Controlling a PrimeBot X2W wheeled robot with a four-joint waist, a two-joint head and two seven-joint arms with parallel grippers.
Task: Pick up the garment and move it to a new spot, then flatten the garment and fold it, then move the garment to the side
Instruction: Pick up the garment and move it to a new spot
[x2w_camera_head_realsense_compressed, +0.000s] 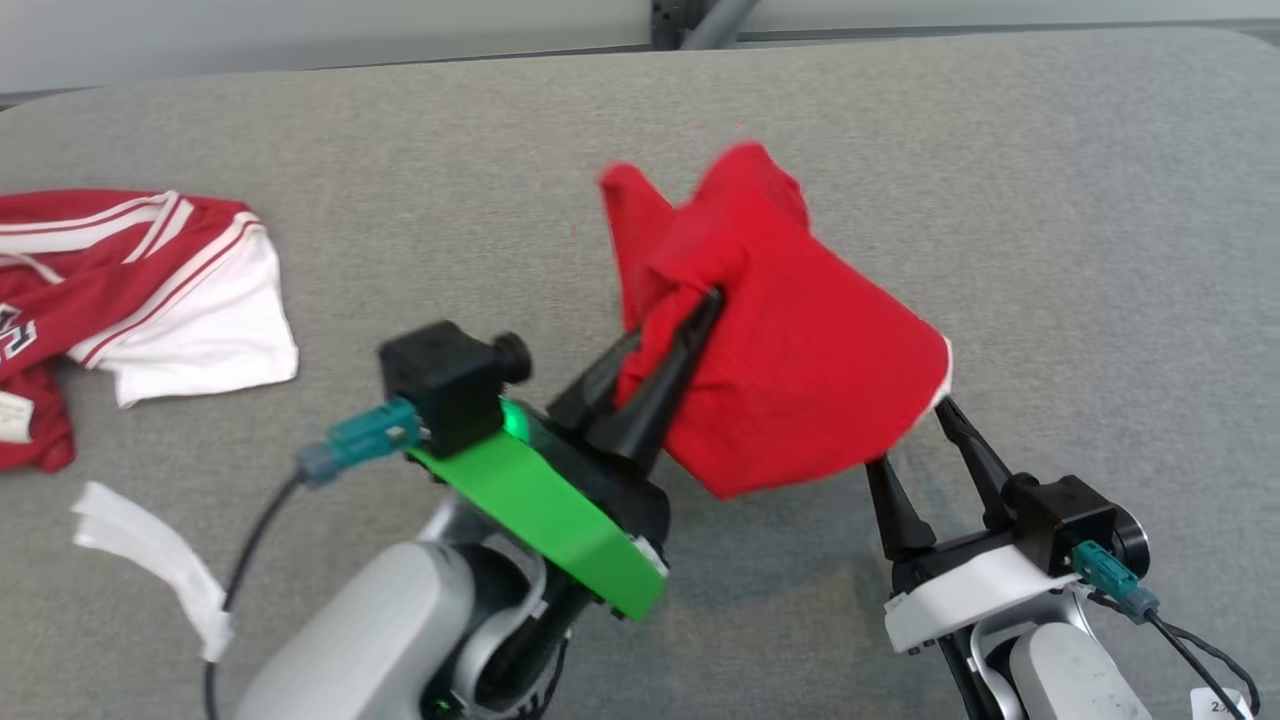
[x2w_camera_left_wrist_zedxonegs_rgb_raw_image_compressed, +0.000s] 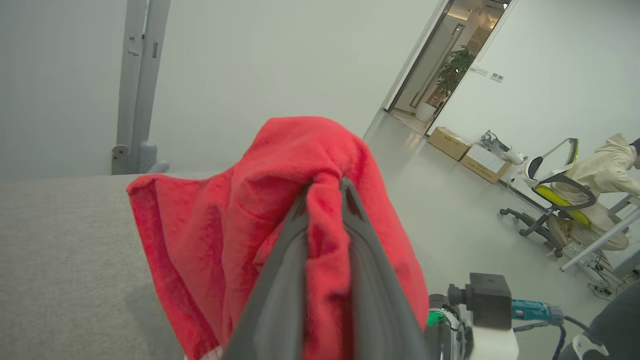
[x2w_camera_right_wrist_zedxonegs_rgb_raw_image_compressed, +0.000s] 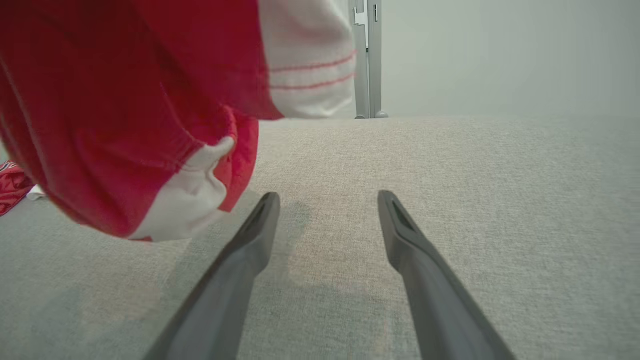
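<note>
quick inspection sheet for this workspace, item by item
surface: grey fabric tabletop, bare on the right
job's things: red garment with white trim, bunched, lifted off the tabletop
clutter: red-and-white jersey at far left; white strip near it
grippers: left gripper shut on red garment; right gripper open, holding nothing
cables: left wrist cable and right wrist cable, teal plugs, clear of cloth
surroundings: person on office chair; cardboard boxes; open doorway

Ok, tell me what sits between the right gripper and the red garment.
Nothing: the right wrist view shows only bare grey table between the right gripper and the garment.
</note>
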